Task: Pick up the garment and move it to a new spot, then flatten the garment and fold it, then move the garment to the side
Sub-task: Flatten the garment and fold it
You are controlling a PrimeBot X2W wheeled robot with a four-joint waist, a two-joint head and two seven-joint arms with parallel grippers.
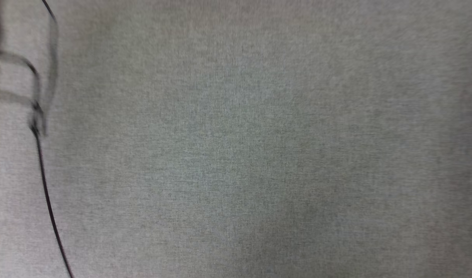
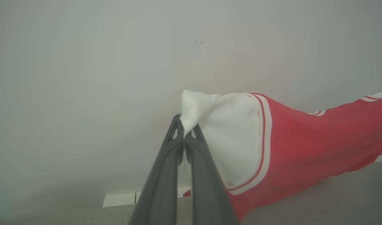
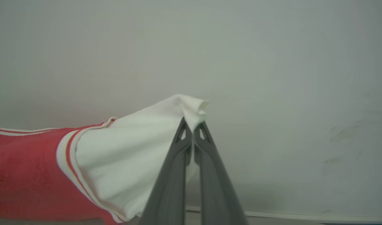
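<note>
Item 1: garment point(image 2: 303, 147). Soft red knit body, white short sleeves, striped red-and-white trim. Strung between 2 arms before a pale wall point(image 3: 272, 62).
Left end effector point(image 2: 185, 132): clamped on 1 white sleeve tip.
Right end effector point(image 3: 193, 126): clamped on the other sleeve tip.
Risk: each pinch takes little cloth, so a hard pull apart could slip a sleeve free and drop that side in a heap.
Also: grey woven surface point(image 1: 236, 154) and thin black cable point(image 1: 46, 200), a likely snag.

- a plain indoor room, sort uncertain; grey woven surface point(image 1: 259, 154) underfoot;
- bare pale wall point(image 3: 272, 62) behind that surface; white skirting point(image 2: 119, 199) between them;
- black cable point(image 1: 46, 200) along its left
</note>
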